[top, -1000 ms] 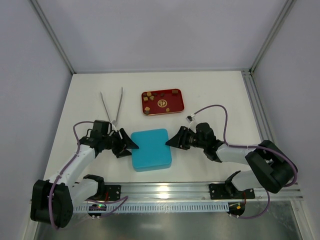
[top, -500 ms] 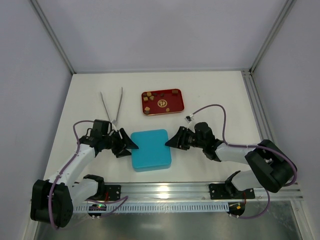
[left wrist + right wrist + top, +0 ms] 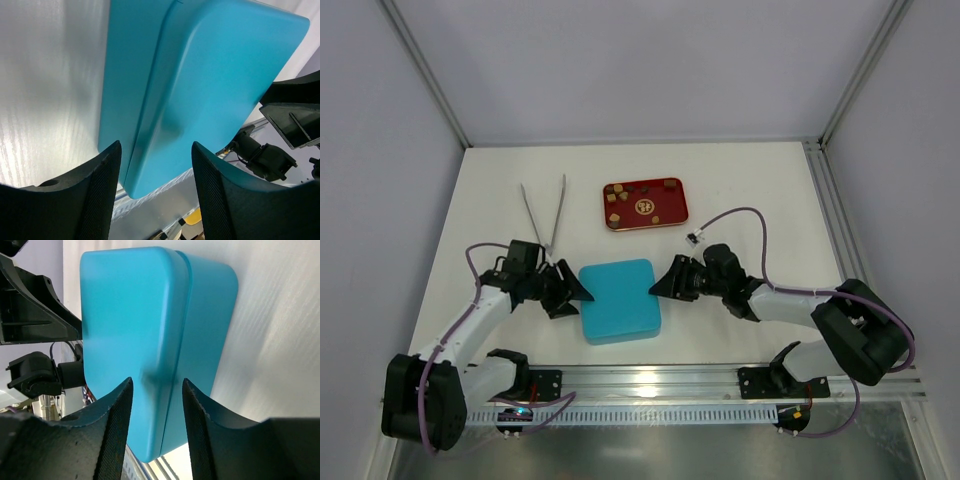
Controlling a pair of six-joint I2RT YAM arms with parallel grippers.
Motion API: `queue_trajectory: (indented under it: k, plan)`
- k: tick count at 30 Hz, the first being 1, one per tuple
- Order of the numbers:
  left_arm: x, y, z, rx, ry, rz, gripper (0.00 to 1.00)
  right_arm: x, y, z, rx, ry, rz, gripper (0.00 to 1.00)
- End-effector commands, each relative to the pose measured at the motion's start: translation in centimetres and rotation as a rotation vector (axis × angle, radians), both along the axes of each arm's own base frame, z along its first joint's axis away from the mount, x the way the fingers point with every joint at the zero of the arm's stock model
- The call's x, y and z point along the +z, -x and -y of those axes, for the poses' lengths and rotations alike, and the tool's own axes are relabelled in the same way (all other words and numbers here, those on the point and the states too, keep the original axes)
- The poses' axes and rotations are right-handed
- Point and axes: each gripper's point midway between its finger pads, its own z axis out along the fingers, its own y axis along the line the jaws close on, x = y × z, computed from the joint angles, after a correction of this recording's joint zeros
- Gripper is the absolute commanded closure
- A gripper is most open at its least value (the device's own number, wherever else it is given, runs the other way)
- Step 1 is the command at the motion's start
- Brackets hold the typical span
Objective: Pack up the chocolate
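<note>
Small tan and dark pieces of chocolate [image 3: 670,184] lie in a red tray [image 3: 660,213] at the back of the table. In front of it sits a closed blue box [image 3: 620,300]. My left gripper [image 3: 578,292] is at the box's left side and my right gripper [image 3: 658,288] at its right side. Both are turned on their sides and open. In the left wrist view the blue box [image 3: 210,75] fills the space ahead of the left gripper [image 3: 156,145]. In the right wrist view the blue box [image 3: 135,315] stands just beyond the right gripper [image 3: 157,380].
Metal tongs [image 3: 545,210] lie left of the red tray, behind my left arm. A metal rail [image 3: 650,380] runs along the near edge of the table. White walls close in the left, back and right sides.
The right gripper has crept left against the box. The box and the left gripper have shifted slightly left with it. Both grippers stay open.
</note>
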Motion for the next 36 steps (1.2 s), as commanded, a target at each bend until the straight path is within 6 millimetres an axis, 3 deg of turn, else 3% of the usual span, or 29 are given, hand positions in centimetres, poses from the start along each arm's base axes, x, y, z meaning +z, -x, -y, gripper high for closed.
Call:
queue_trajectory:
  k: [1, 8, 20, 30, 36]
  plan:
    - [0.6, -0.6, -0.3, 0.009, -0.030, 0.014, 0.42, 0.9, -0.9, -0.4, -0.001, 0.018, 0.052, 0.53]
    - [-0.4, -0.9, -1.0, 0.034, -0.080, -0.013, 0.39, 0.4, -1.2, -0.2, -0.008, 0.059, 0.050, 0.49]
    - [-1.7, -3.1, -2.1, 0.070, -0.179, -0.016, 0.34, 0.2, -2.7, -0.9, -0.005, 0.102, 0.056, 0.43]
    - [-3.1, -4.8, -3.1, 0.095, -0.261, -0.026, 0.35, -0.3, -4.9, -1.7, -0.033, 0.148, 0.050, 0.43]
    - [-4.5, -4.3, -3.4, 0.077, -0.289, -0.073, 0.37, -0.4, -6.9, -1.5, -0.083, 0.169, 0.032, 0.43]
